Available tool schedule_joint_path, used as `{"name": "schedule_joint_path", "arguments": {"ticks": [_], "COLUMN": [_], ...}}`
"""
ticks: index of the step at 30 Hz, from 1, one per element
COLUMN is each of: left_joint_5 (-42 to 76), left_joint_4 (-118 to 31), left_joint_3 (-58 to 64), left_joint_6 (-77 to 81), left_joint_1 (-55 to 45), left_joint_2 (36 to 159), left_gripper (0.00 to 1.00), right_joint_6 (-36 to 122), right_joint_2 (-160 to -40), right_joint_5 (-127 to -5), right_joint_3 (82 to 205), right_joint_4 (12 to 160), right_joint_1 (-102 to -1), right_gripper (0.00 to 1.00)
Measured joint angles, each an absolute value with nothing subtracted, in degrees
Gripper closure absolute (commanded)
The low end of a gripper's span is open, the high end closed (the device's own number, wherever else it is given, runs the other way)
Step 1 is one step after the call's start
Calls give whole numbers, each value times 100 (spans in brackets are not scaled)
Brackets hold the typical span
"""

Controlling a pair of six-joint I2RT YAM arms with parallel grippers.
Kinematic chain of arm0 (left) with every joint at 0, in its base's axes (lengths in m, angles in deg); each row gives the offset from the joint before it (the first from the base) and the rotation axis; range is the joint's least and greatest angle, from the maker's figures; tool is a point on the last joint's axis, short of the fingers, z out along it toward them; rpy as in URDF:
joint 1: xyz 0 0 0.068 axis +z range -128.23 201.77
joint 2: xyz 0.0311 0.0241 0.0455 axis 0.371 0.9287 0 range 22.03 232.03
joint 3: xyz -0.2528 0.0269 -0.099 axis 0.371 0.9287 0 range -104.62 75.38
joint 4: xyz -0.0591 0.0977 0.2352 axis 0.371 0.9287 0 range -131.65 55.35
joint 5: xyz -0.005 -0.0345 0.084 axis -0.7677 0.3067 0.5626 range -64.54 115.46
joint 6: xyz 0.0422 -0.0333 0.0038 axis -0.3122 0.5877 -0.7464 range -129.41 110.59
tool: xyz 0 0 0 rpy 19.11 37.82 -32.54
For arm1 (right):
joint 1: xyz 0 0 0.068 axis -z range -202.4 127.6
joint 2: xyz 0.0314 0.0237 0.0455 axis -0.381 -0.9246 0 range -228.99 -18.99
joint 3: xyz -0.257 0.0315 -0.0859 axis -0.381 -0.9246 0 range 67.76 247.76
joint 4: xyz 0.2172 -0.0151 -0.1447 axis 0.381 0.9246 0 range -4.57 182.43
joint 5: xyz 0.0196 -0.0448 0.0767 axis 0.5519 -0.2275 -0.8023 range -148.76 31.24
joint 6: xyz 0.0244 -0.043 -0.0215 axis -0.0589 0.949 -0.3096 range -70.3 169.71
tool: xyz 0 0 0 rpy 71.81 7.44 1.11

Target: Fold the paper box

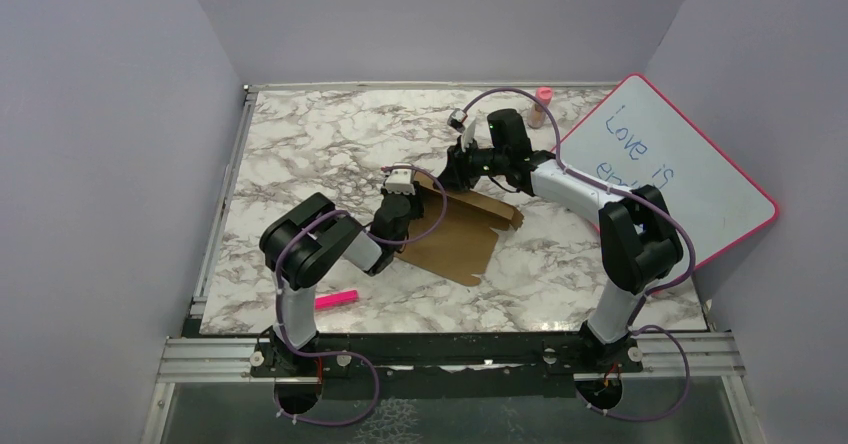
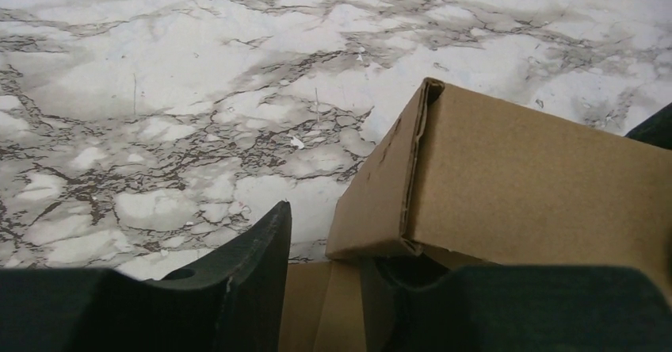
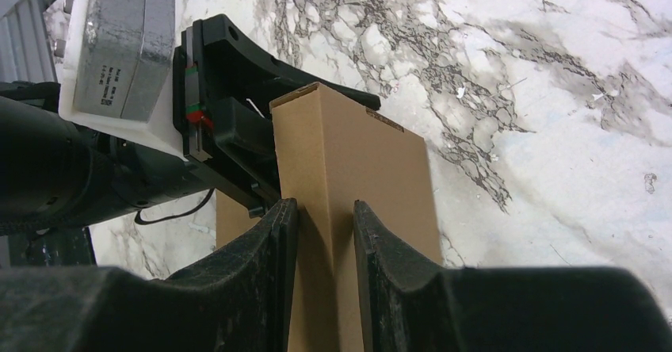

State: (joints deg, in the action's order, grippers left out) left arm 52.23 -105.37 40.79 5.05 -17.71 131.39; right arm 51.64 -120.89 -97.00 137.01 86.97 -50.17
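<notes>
The paper box (image 1: 462, 232) is plain brown cardboard, lying mid-table with its flat panels spread toward me. One side wall (image 2: 507, 177) is folded upright along its left and far edge. My right gripper (image 3: 325, 209) is shut on that doubled wall (image 3: 349, 154), one finger pressed on each face. In the top view my right gripper (image 1: 455, 167) reaches in from the right. My left gripper (image 1: 405, 192) sits at the wall's other end. In the left wrist view my left gripper (image 2: 337, 249) stands open: one finger (image 2: 253, 257) is clear of the cardboard, the other is tucked under the wall.
A pink-framed whiteboard (image 1: 670, 169) leans against the right wall, beside the right arm. A pink marker (image 1: 336, 299) lies near the left arm's base. A small pink-capped bottle (image 1: 541, 106) stands at the back. Grey walls enclose the marble table (image 1: 330, 144).
</notes>
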Motion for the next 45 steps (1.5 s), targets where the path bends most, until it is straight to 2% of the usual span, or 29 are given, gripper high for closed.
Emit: {"name": "schedule_joint_path", "arguments": {"ticks": [3, 10, 18, 23, 26, 31, 39, 42, 45], "left_joint_5": [5199, 5205, 5531, 5601, 5601, 5813, 6202, 6315, 6392], "left_joint_4": [-10636, -10708, -10461, -10316, -10209, -10076, -9763, -9624, -9541], "left_joint_3": [4075, 4062, 3926, 3896, 3948, 4167, 4403, 4519, 4624], "left_joint_6": [546, 737, 1062, 1185, 1239, 1250, 1246, 1248, 1250], "left_joint_1": [-1784, -1823, -1882, -1891, -1893, -1891, -1828, -1821, -1828], "left_joint_2": [13189, 13231, 13229, 13189, 13096, 12879, 12468, 12302, 12156], "left_gripper": [76, 80, 80, 76, 76, 76, 75, 71, 63], "right_joint_6": [5164, 5164, 5164, 5164, 5140, 5077, 4871, 4661, 4432], "right_joint_2": [-12089, -12089, -12089, -12087, -12061, -11847, -10959, -10459, -10026], "right_joint_5": [-9702, -9702, -9700, -9700, -9696, -9488, -8454, -7989, -7586], "right_joint_3": [13701, 13701, 13701, 13677, 13662, 13520, 13256, 13072, 12867], "right_joint_4": [8697, 8697, 8675, 8653, 8653, 8773, 8948, 8946, 8944], "right_joint_1": [-5017, -5019, -5021, -5021, -5021, -5021, -5014, -5014, -5014], "right_gripper": [65, 65, 65, 65, 60, 45, 33, 32, 31]}}
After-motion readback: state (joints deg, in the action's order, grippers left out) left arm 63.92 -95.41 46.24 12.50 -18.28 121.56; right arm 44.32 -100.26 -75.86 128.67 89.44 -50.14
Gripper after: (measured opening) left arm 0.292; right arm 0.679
